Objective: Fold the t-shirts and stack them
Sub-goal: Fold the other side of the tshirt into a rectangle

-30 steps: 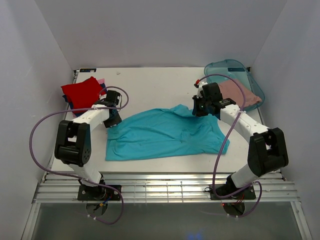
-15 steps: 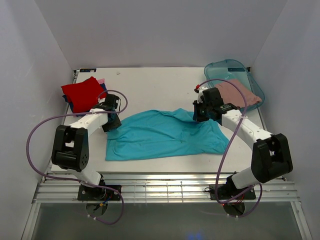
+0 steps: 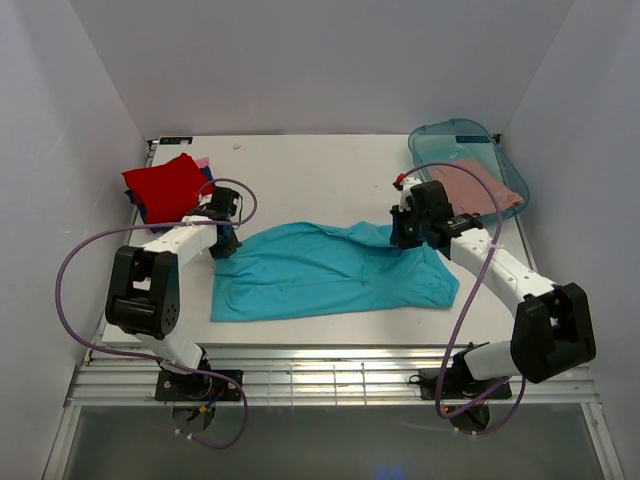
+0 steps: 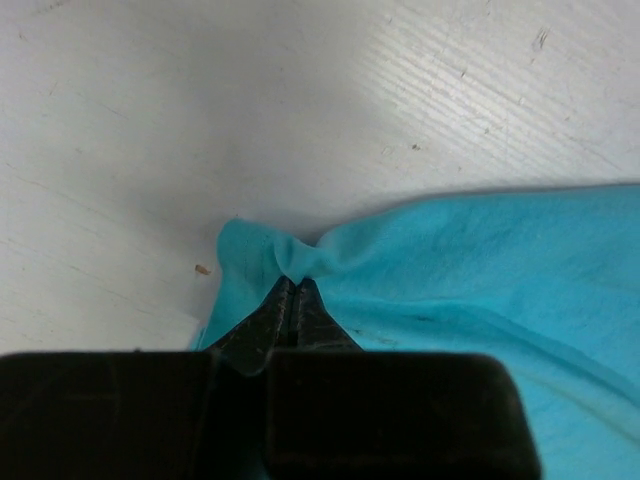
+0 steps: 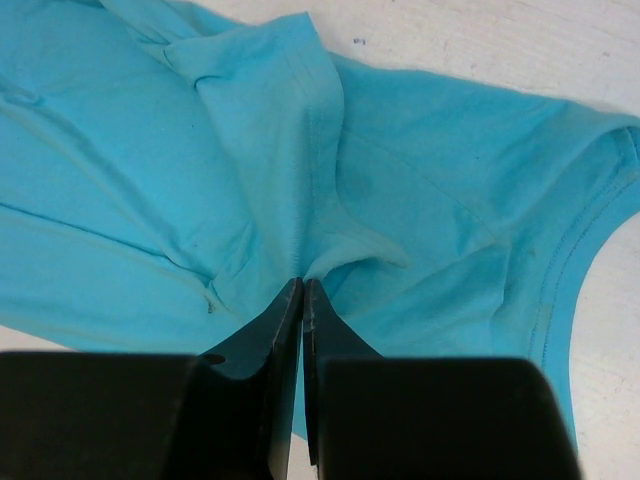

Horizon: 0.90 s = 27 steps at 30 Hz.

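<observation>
A large teal t-shirt (image 3: 335, 270) lies spread and rumpled across the middle of the table. My left gripper (image 3: 226, 243) is at its far left corner, shut on a pinch of the teal cloth (image 4: 300, 258). At the shirt's far right part, my right gripper (image 3: 402, 236) is shut on a raised fold of the same shirt (image 5: 345, 245). A red t-shirt (image 3: 165, 184) tops a small pile at the back left, with dark blue and pink cloth edges showing under it. A dusty-pink t-shirt (image 3: 478, 186) lies in the tub.
A translucent teal plastic tub (image 3: 445, 135) stands at the back right corner. Purple cables loop from both arms. White walls close in the table (image 3: 310, 170) on three sides.
The left gripper has closed on the shirt's left corner. The right arm has shifted slightly right and nearer, drawing its fold of teal cloth along.
</observation>
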Tool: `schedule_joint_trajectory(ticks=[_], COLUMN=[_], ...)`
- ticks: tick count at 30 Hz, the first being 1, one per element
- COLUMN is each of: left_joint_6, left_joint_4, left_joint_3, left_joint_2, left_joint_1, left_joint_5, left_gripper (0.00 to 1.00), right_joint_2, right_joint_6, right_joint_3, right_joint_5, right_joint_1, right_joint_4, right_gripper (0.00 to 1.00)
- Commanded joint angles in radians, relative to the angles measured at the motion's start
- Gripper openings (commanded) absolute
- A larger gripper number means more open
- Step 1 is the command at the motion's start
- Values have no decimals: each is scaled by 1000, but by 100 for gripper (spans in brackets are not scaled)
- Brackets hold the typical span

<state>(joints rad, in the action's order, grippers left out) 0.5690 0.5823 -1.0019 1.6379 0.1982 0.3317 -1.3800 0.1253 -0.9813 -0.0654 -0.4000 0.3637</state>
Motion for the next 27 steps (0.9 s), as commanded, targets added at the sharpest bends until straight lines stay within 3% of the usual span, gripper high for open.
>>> schedule_joint_trajectory(ticks=[1, 6, 14, 20, 27], left_joint_6=[-14, 5, 51, 77, 37], left_joint_4=[-32, -50, -82, 20, 86], left_joint_3=[-50, -34, 212, 333, 247], left_joint_2=[-3, -127, -573, -583, -468], left_joint_1=[-6, -5, 18, 38, 52], left_joint_5=[7, 15, -71, -181, -155], left_gripper=[0, 0, 0, 0, 4], right_joint_2=[47, 68, 78, 131, 245], right_joint_6=[0, -6, 26, 66, 74], right_joint_3=[27, 43, 84, 37, 47], right_joint_5=[18, 33, 16, 160, 271], right_joint_1=[-3, -3, -8, -33, -34], right_joint_4=[15, 32, 26, 161, 273], right_gripper=[8, 8, 8, 8, 8])
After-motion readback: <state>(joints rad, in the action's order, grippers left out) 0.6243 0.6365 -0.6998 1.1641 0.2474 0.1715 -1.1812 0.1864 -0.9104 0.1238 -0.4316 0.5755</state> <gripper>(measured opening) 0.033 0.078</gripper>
